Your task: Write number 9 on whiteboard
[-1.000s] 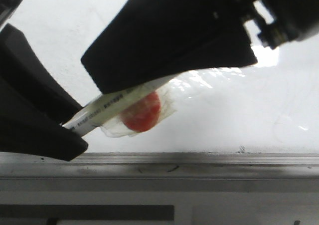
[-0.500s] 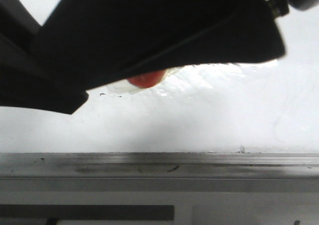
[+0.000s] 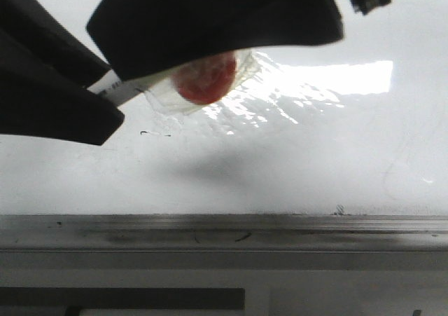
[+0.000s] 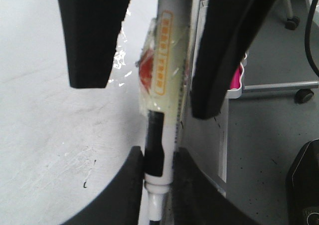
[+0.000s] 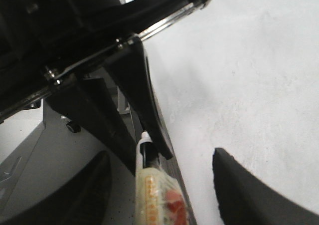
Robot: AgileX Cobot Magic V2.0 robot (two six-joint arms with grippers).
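The whiteboard (image 3: 301,169) is glossy white with glare, and its grey rail (image 3: 224,232) runs along the near edge. My left gripper (image 3: 112,92) (image 4: 159,155) is shut on a white marker (image 4: 167,60) near its black collar. The marker's other end is wrapped in clear tape with a red patch (image 3: 204,79). My right gripper (image 5: 160,157) (image 4: 149,98) is open, its black fingers (image 3: 210,22) straddling that taped end with a gap on both sides. The number 9 does not show; only a tiny black dash (image 3: 143,132) is on the board.
Beyond the board's edge lies grey floor with a wheeled frame (image 4: 299,93) and a pink object (image 4: 237,80). Faint grey smudges (image 3: 392,169) mark the board at the right.
Both grippers and the marker have moved up in the front view, away from the rail. The tiny dash on the board, covered before, now shows below the marker.
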